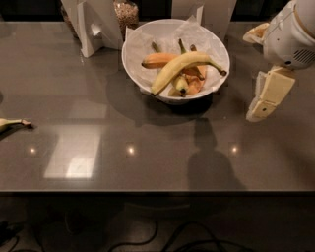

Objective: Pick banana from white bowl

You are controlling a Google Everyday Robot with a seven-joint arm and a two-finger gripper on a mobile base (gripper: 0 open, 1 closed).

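The white bowl point(136, 43), lined with crumpled white paper, stands at the back middle of the grey table. The long pale yellow-green banana point(178, 68) lies across it on top of the other fruit, dark tip to the right. A shorter orange banana point(157, 60) lies behind it and a small stubby yellow-green one point(180, 82) in front. My gripper point(259, 110) hangs to the right of the bowl, well above the table, pointing down. It is open and empty.
White boxy objects point(93, 24) and a jar of grain point(127, 12) stand behind the bowl at left. Another white box point(206, 11) is behind the bowl. A loose banana point(11, 123) lies at the left table edge. My arm point(256, 33) sits far right.
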